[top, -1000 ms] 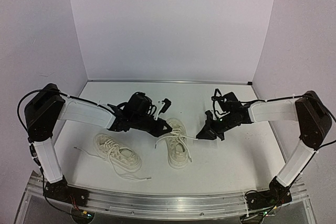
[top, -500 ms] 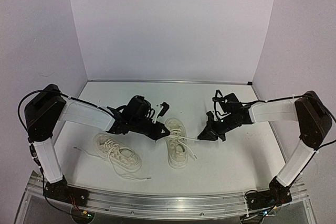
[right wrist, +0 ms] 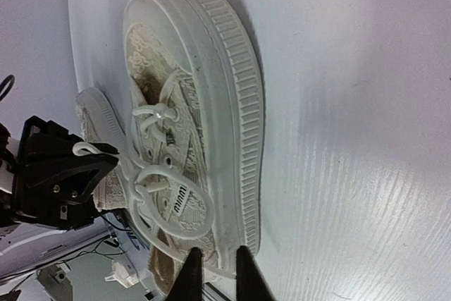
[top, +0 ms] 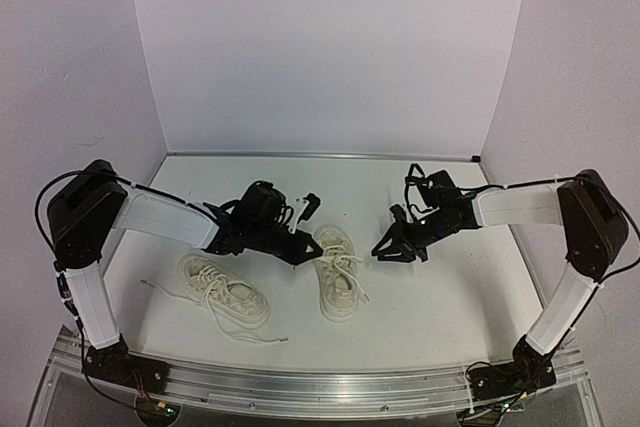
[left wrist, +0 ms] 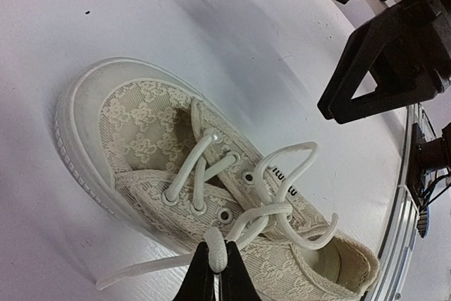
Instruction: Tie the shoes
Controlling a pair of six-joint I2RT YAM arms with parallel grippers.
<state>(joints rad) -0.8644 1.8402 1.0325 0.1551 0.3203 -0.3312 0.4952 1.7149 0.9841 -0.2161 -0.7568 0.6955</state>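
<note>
Since the laces are crossed but not yet cinched, the step in hand is judged to be drawing one lace end out sideways. It is best done with a slow, level pull, so that the light shoe is not dragged.

From the top view, the right shoe (top: pixel 338 272) is seen mid-table between the left gripper (top: pixel 312 250) and the right gripper (top: pixel 380 252). The left shoe (top: pixel 225 295) lies nearer and further left, with thin laces trailing over the white table (top: pixel 450 297).

In the left wrist view, the left gripper's fingers (left wrist: pixel 199 280) are pressed together on a white lace (left wrist: pixel 215 243), pinched just beside the shoe's side. Cream fabric with a floral lace pattern, ringed eyelets and a ribbed pale sole are shown.

In the right wrist view, the right gripper's fingers (right wrist: pixel 190 273) are held apart near the heel, and nothing is seen to be gripped. Limp loops are piled over the tongue, so slack should be expected, and a loop is best taken near its base.
</note>
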